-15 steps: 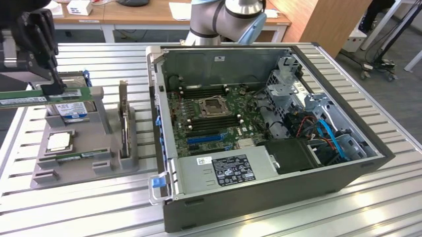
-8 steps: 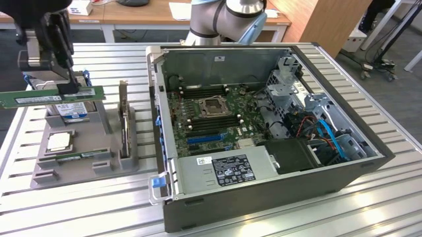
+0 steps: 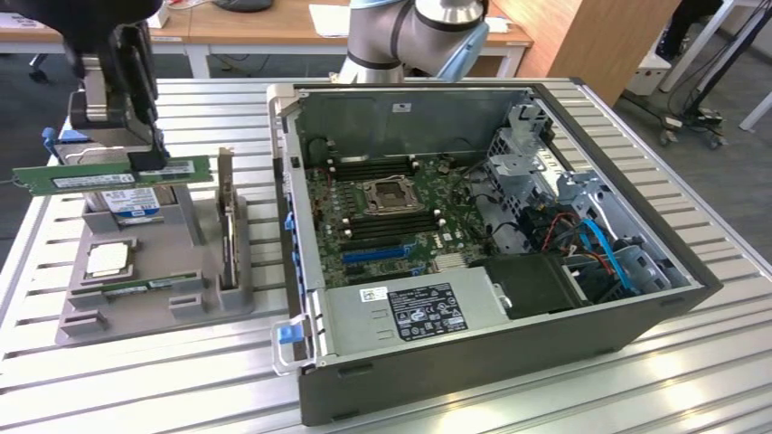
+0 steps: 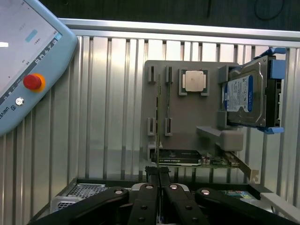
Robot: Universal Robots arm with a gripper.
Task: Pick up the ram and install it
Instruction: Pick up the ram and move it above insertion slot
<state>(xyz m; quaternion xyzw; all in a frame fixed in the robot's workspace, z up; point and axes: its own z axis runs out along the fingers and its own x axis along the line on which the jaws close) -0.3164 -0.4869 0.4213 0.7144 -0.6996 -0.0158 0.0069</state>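
The ram (image 3: 107, 177), a long green stick with a pale label, hangs level in the air above the grey holder tray (image 3: 181, 231) at the exterior view's left. My gripper (image 3: 151, 161) is shut on it near the end toward the computer case. In the wrist view my gripper (image 4: 159, 174) pinches the ram (image 4: 159, 122), which shows edge-on as a thin line over the tray (image 4: 187, 117). The open computer case (image 3: 507, 316) lies at the exterior view's right, with the motherboard's memory slots (image 3: 383, 220) beside the processor socket (image 3: 389, 193).
On the tray sit a blue-labelled hard drive (image 3: 128, 204), a bare processor (image 3: 108, 259), an upright expansion card (image 3: 226, 217) and another green stick (image 3: 151, 286). A teach pendant (image 4: 28, 61) with a red button lies on the ribbed metal table (image 3: 145, 380). The arm's base (image 3: 399, 36) stands behind the case.
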